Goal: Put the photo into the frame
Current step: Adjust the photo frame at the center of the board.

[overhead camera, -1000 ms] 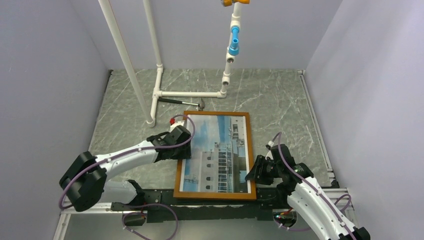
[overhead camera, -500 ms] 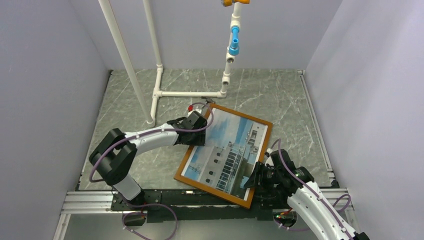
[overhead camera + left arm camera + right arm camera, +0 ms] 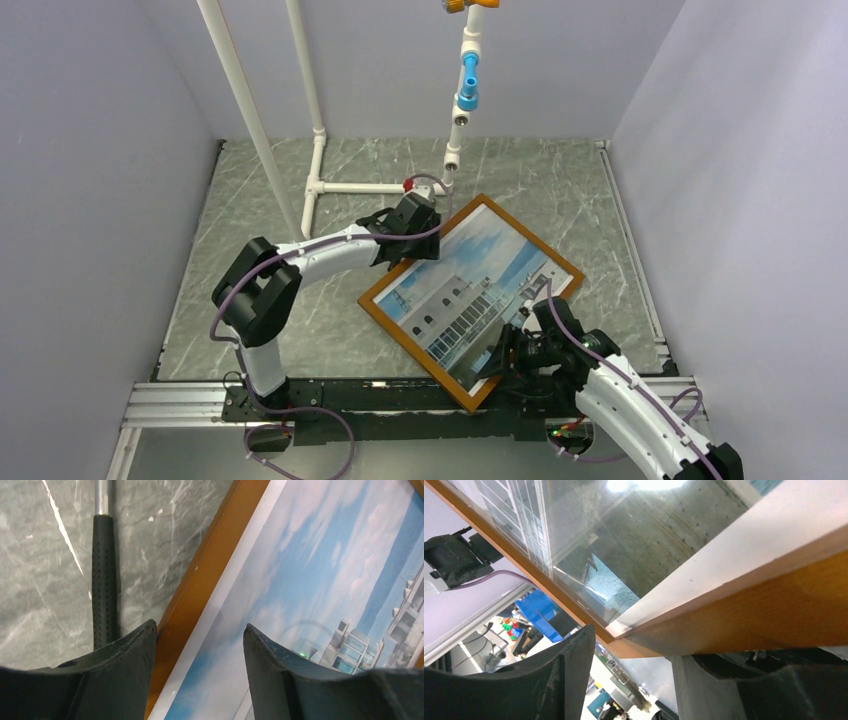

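The frame, thin orange-brown wood, lies turned diagonally on the marble table, its near corner past the table's front edge. The photo, a white building under blue sky, sits inside it. My left gripper is open over the far-left rail. In the left wrist view its jaws straddle the frame's rail and the photo's white border. My right gripper is open at the near-right rail. In the right wrist view the rail lies across one finger, with a gap to the other.
A hammer's black handle lies on the table just outside the rail by my left gripper. A white pipe stand rises behind the frame, with a slanted pole and a hanging blue fitting. Lilac walls close in three sides.
The frame with the photo has swung clockwise from square to diagonal. My left gripper travelled away and rightward with its far rail. My right gripper's jaws have widened at the near-right rail.
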